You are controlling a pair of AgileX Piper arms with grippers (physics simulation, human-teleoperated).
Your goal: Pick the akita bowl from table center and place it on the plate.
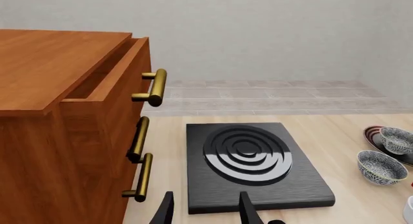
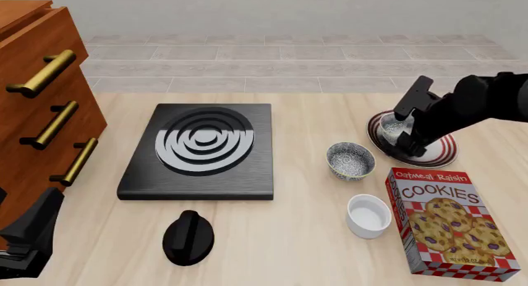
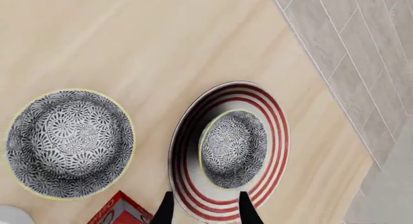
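One akita bowl (image 3: 233, 149) with a grey-blue speckled pattern rests upright on the red-striped white plate (image 3: 184, 151). My right gripper (image 3: 205, 199) hangs just above the plate's edge, open, nothing between its fingers. In the front view the right gripper (image 2: 410, 138) partly covers that bowl (image 2: 392, 130) and plate (image 2: 437, 155). A second, matching bowl (image 2: 350, 160) stands on the table left of the plate, also visible as the bowl (image 3: 69, 141) in the right wrist view. My left gripper (image 1: 205, 210) is open near the table's front left, far from both.
A black stove plate (image 2: 202, 150) lies mid-left, with a black knob (image 2: 188, 236) in front of it. A wooden drawer cabinet (image 2: 41, 107) stands at the far left. A white ramekin (image 2: 369, 215) and a cookie box (image 2: 449, 224) sit near the front right.
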